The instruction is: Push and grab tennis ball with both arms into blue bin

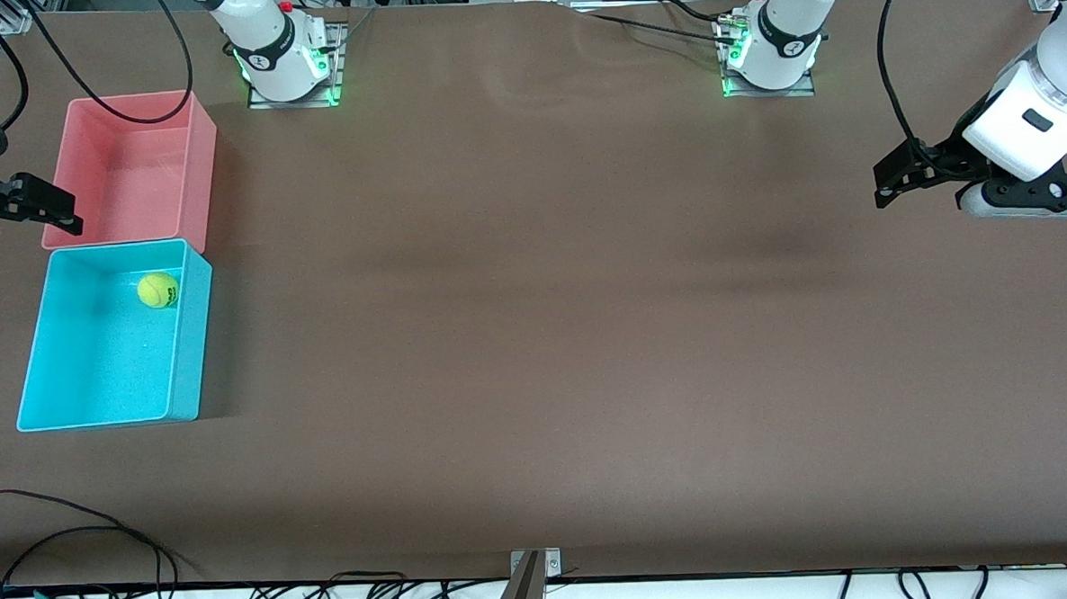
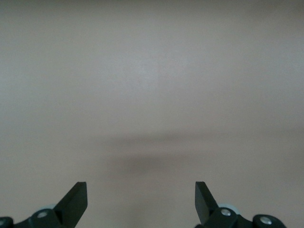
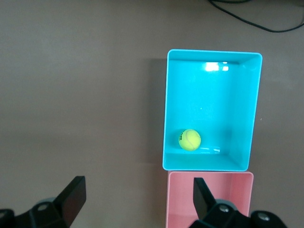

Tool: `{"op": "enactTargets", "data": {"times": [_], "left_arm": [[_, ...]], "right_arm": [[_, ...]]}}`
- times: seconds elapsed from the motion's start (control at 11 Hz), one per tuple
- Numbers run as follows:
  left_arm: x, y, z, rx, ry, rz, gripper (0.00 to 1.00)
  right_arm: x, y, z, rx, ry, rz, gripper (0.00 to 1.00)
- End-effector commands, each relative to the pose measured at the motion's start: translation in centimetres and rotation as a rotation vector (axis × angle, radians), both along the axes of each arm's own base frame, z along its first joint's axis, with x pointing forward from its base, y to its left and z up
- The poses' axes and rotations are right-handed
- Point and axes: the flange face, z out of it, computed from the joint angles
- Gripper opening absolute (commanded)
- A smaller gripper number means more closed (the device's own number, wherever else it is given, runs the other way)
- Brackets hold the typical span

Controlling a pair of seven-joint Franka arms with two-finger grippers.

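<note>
The tennis ball (image 1: 158,290) lies in the blue bin (image 1: 189,350), near the bin's corner next to the pink bin. In the right wrist view the ball (image 3: 190,139) rests on the blue bin's floor by its wall (image 3: 166,109). My right gripper (image 1: 60,212) is open and empty, up in the air over the outer wall of the pink bin; its own view shows its fingers spread wide (image 3: 137,185). My left gripper (image 1: 887,185) is open and empty, over bare table at the left arm's end, and its own view (image 2: 141,190) shows only tabletop.
A pink bin (image 1: 132,182) stands against the blue bin, farther from the front camera, and also shows in the right wrist view (image 3: 209,199). Black cables (image 1: 76,535) and a metal bracket (image 1: 532,574) lie along the table's near edge. The arm bases (image 1: 285,67) stand at the back.
</note>
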Motion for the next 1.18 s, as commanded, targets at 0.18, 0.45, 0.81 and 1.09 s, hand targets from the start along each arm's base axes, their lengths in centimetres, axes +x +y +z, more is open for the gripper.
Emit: {"op": "enactTargets", "data": {"times": [0.18, 0.45, 0.81, 1.09], "left_arm": [[0.0, 0.3, 0.5, 0.006, 0.006, -0.016, 1.00], [0.0, 0.4, 0.4, 0.005, 0.006, -0.014, 1.00], [0.0, 0.3, 0.4, 0.005, 0.007, -0.016, 1.00], [0.1, 0.3, 0.3, 0.005, 0.009, -0.016, 1.00]], "right_arm": [[0.6, -0.9, 0.2, 0.090, -0.029, -0.122, 1.00], [0.6, -1.2, 0.3, 0.094, -0.033, -0.133, 1.00], [0.5, -1.4, 0.4, 0.086, -0.028, -0.140, 1.00], [0.3, -1.9, 0.4, 0.084, -0.025, -0.148, 1.00]]}}
